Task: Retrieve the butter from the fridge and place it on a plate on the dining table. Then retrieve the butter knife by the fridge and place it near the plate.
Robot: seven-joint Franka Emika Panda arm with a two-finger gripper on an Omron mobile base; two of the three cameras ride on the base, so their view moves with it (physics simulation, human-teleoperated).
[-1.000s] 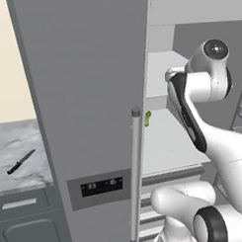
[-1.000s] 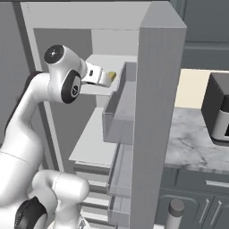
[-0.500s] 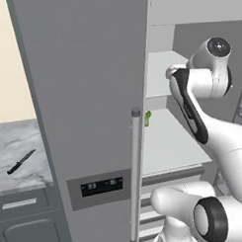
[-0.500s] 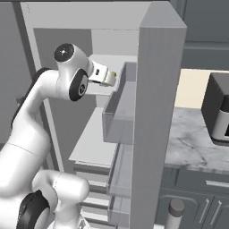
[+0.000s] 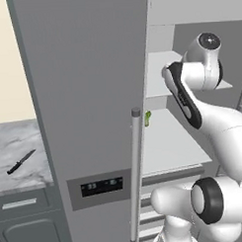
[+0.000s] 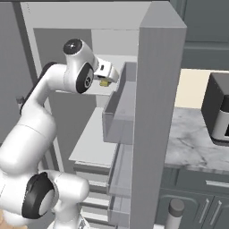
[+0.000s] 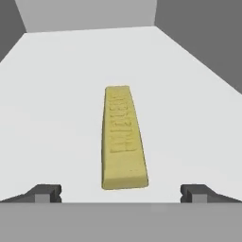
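The butter (image 7: 122, 139), a yellow stick, lies lengthwise on the white upper shelf (image 7: 52, 94) of the fridge (image 5: 82, 94). My gripper (image 7: 122, 194) is open just short of its near end, one fingertip off to each side, touching nothing. In the right base view my hand reaches in over that shelf with the butter (image 6: 105, 83) just under it. The black butter knife (image 5: 20, 162) lies on the marble counter left of the fridge. The plate and dining table are out of view.
The fridge's right door (image 6: 156, 112) stands open close beside my arm, its bins (image 6: 117, 117) jutting toward the shelves. A small green item (image 5: 147, 118) sits on the lower shelf. A dark appliance (image 6: 219, 112) stands on the right counter.
My arm has pushed further into the fridge along the upper shelf, bringing the hand closer to the butter. The jaws have stayed open.
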